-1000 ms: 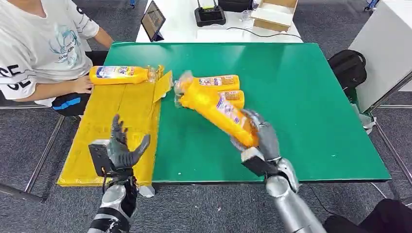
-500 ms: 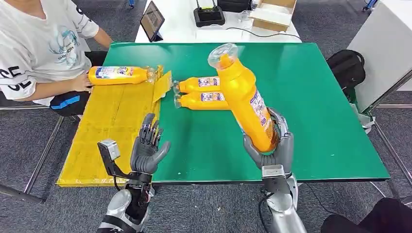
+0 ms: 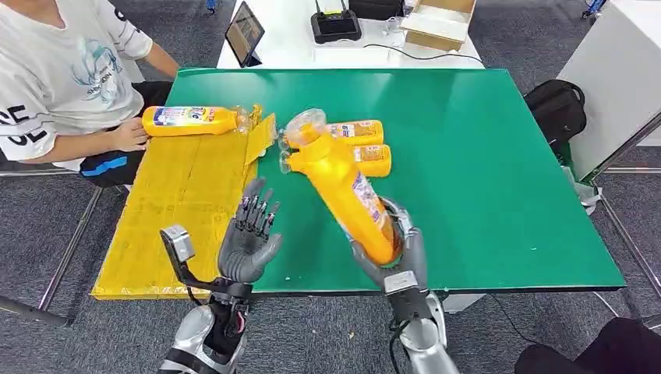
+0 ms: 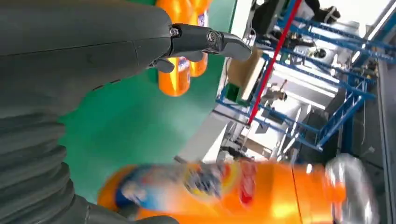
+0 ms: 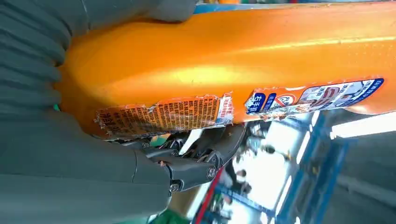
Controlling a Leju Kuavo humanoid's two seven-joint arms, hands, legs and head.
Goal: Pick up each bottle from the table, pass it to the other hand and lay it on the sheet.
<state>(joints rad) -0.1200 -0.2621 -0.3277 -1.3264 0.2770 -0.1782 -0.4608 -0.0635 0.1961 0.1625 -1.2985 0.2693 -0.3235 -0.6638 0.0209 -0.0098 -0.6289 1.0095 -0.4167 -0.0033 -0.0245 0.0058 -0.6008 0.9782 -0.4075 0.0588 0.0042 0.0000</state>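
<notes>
My right hand (image 3: 394, 253) grips the base of an orange bottle (image 3: 343, 187), held above the green table (image 3: 483, 156) and leaning with its clear cap toward the far left. In the right wrist view the held bottle (image 5: 224, 70) lies against the palm. My left hand (image 3: 249, 238) is raised and open, fingers spread, a short way left of the bottle. The left wrist view shows the held bottle (image 4: 233, 191) just beyond the open fingers (image 4: 205, 39). Two more orange bottles (image 3: 366, 144) lie on the table behind it. Another bottle (image 3: 191, 119) lies on the yellow sheet (image 3: 187, 202).
A person sits at the far left with a hand (image 3: 129, 134) by the bottle on the sheet. A white table behind holds a tablet (image 3: 246, 33), a black device (image 3: 337, 23) and a cardboard box (image 3: 440, 22). A black bag (image 3: 557, 105) sits on the floor to the right.
My right hand has moved left and toward me, the bottle still leaning toward the far left. My left hand rose slightly and shifted right, closer to the bottle.
</notes>
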